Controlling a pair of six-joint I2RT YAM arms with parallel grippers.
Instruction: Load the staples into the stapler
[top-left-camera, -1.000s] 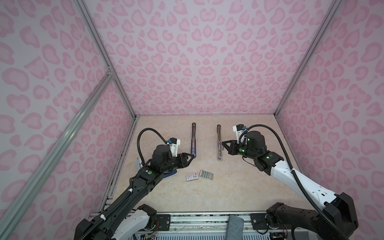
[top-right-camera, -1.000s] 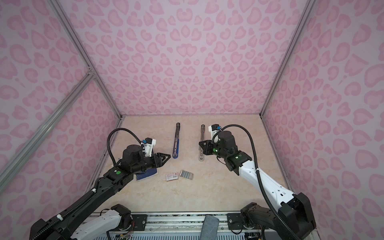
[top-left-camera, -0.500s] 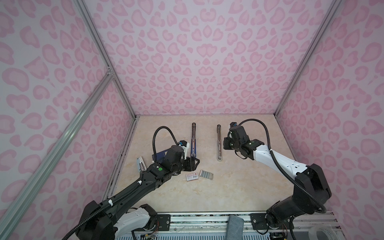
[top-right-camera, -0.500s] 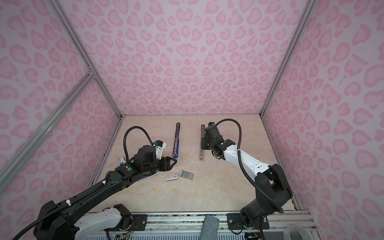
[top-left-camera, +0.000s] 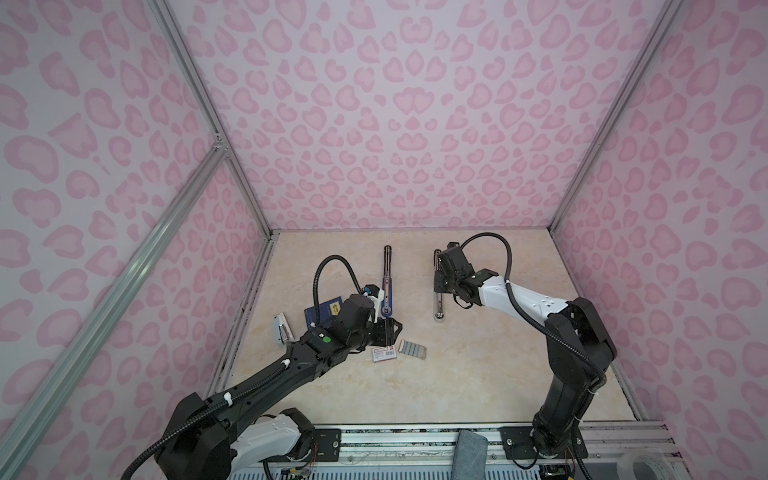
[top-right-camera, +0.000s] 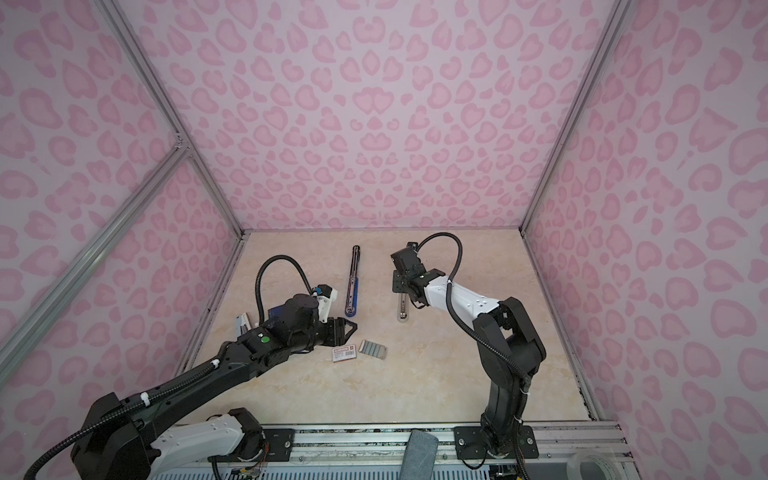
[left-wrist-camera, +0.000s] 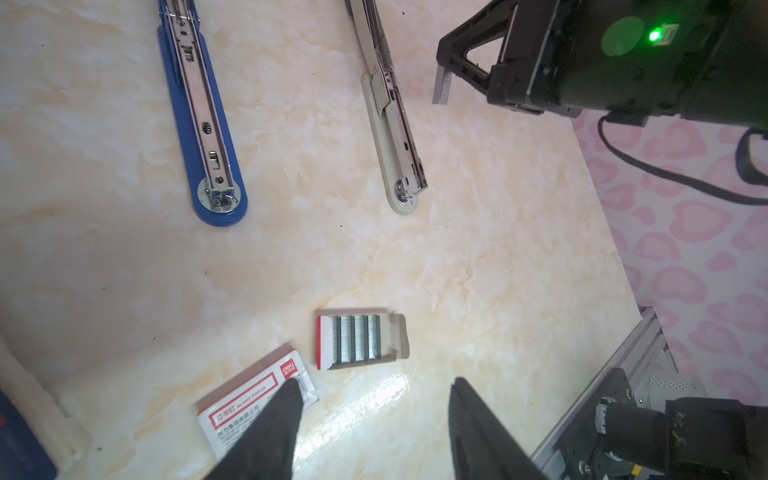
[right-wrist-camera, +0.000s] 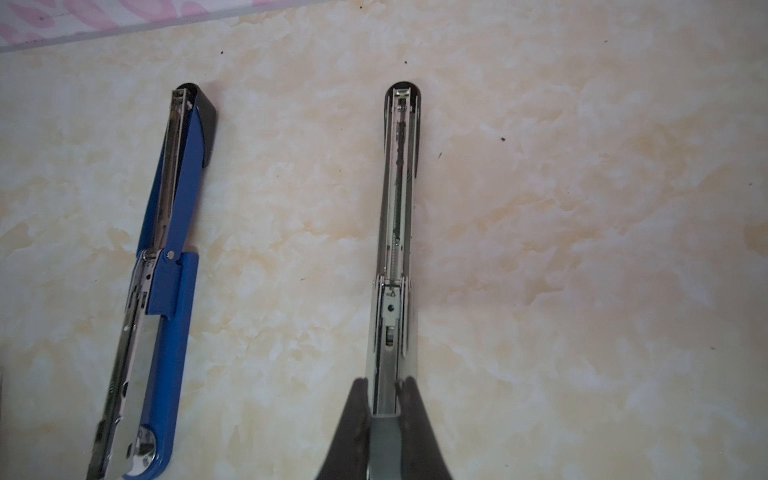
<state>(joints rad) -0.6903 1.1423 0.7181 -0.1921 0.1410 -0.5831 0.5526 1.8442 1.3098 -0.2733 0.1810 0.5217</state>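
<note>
The right end effector (right-wrist-camera: 384, 382) is clamped on a short grey staple strip (left-wrist-camera: 441, 85), which sits pinched between its fingers (right-wrist-camera: 353, 415). Directly in front of its fingertips the grey stapler (right-wrist-camera: 395, 232) lies flung open on the worktop (top-left-camera: 457, 374), metal channel facing up and in line with the strip. Whether the strip touches the channel cannot be told. Off to one side of this end effector, the blue stapler (right-wrist-camera: 166, 291) lies open too, roughly parallel to the grey one and apart from it. The left end effector (left-wrist-camera: 376, 382) has its jaws spread wide with nothing between them. Just ahead of its fingertips lies the small pale tray of staples (left-wrist-camera: 357, 340), holding several grey rows side by side. The white box (left-wrist-camera: 249, 403) with the red label lies beside the tray, partly hidden by one finger (left-wrist-camera: 274, 424). Back beside the left wrist lies a dark blue booklet (top-left-camera: 322, 313).
</note>
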